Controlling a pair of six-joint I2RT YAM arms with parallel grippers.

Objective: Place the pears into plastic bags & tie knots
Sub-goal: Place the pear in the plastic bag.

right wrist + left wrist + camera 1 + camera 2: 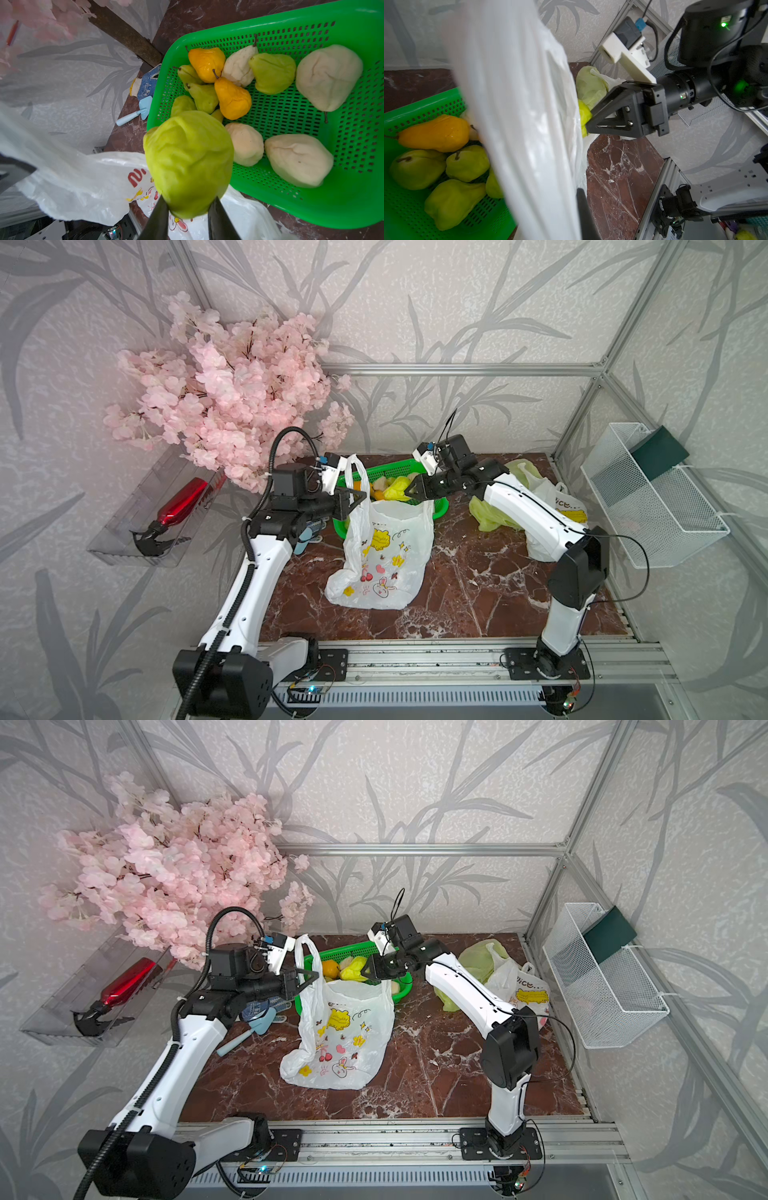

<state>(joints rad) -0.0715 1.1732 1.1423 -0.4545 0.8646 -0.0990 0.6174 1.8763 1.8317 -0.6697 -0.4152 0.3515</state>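
If the white bag (386,556) sags from the pinched-shut left gripper (360,500), the green pear (187,158) clamped in the right gripper (188,205) probably misses it.

Both arms reach inward, tips facing; left gripper (362,497) clamped tight, right gripper (408,491) (jaws slightly parted) gripping.

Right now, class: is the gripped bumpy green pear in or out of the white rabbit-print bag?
Out: the right gripper holds the pear just outside the bag's rim.
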